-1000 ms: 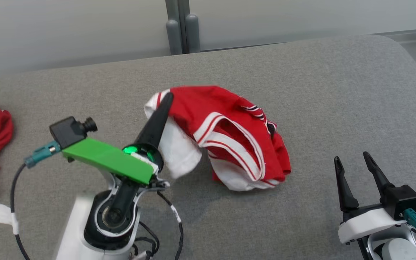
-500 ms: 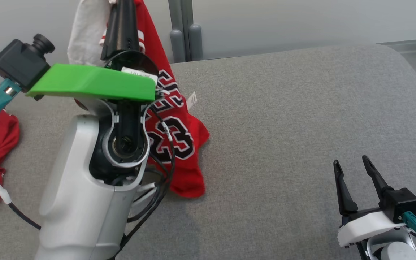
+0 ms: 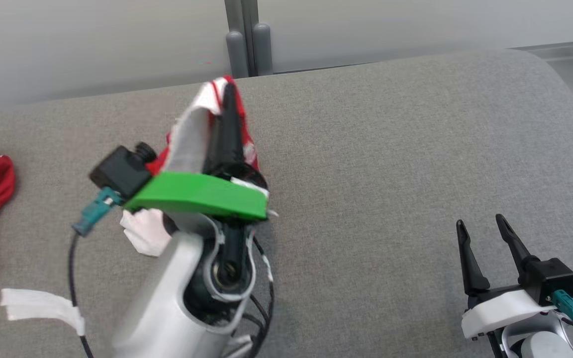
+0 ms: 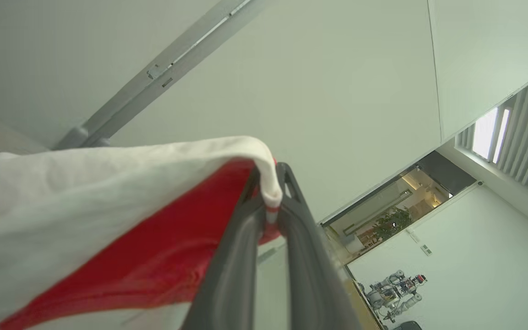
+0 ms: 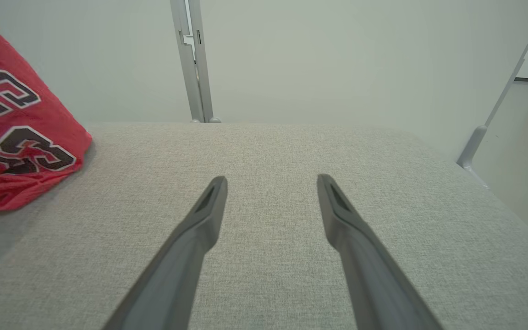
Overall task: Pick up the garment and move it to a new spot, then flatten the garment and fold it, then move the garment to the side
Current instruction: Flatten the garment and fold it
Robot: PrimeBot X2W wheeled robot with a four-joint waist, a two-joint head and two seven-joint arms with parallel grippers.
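**Jersey pinched in my left gripper**

My left gripper (image 3: 228, 94) has its two dark fingers pressed together on a white-edged fold of the garment (image 4: 85, 206). It is a soft red jersey with white trim and black, white-outlined numerals. It hangs from that pinch over the left-centre of the grey woven cushion (image 3: 391, 149). My right gripper (image 3: 479, 221) sits low at the right, its tapered fingers spread and holding nothing.

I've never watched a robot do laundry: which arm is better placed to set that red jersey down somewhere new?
Probably the left: the left gripper is shut on the jersey, holding it up over the grey cushion. The right gripper sits open and empty.
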